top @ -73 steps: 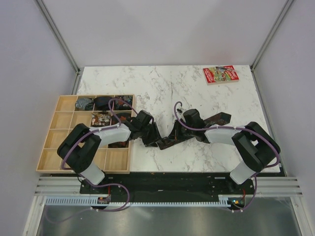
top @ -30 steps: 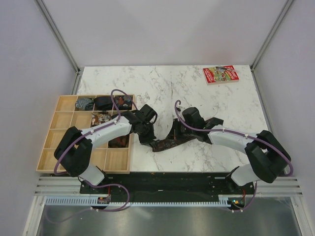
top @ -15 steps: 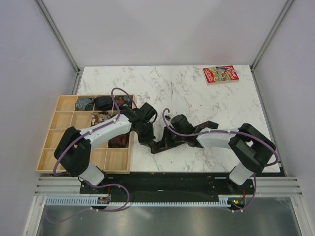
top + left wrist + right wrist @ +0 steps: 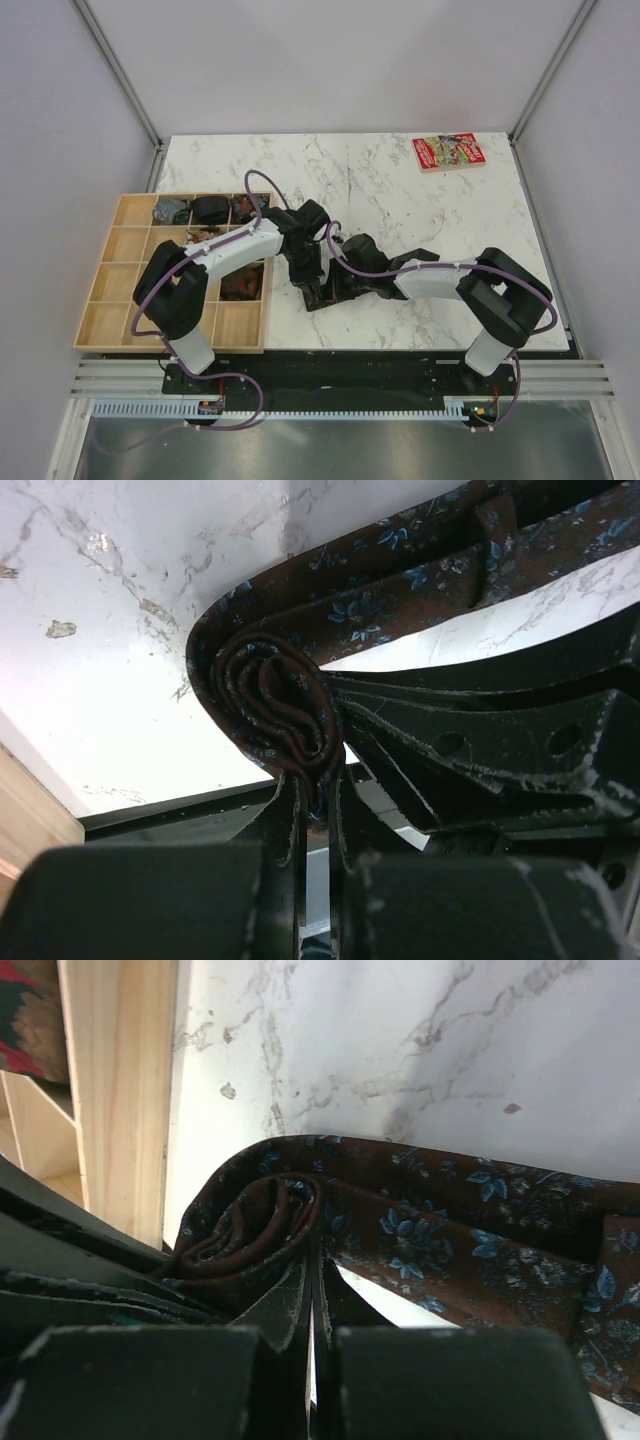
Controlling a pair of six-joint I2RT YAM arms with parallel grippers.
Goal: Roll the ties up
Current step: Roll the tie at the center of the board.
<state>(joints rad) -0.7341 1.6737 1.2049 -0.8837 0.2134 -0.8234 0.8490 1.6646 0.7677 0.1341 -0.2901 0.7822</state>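
Note:
A dark brown tie with small blue flowers lies on the marble table, one end wound into a coil (image 4: 272, 702). My left gripper (image 4: 312, 782) is shut on the coil's lower edge. My right gripper (image 4: 316, 1260) is shut on the same coil (image 4: 258, 1222) from the other side. The tie's loose length (image 4: 470, 1225) runs away to the right. From above, the left gripper (image 4: 311, 281) and the right gripper (image 4: 340, 284) meet over the tie (image 4: 326, 294) near the table's front. The right arm hides most of the tie there.
A wooden compartment tray (image 4: 118, 262) stands at the left, its edge (image 4: 120, 1090) close to the coil. It holds several rolled ties, such as one at the back (image 4: 210, 208). A red printed booklet (image 4: 447, 152) lies at the far right.
My right gripper has moved left along the tie to meet the left gripper. The left gripper has shifted slightly right and away. The tie's stretched length between them has shortened into the coil.

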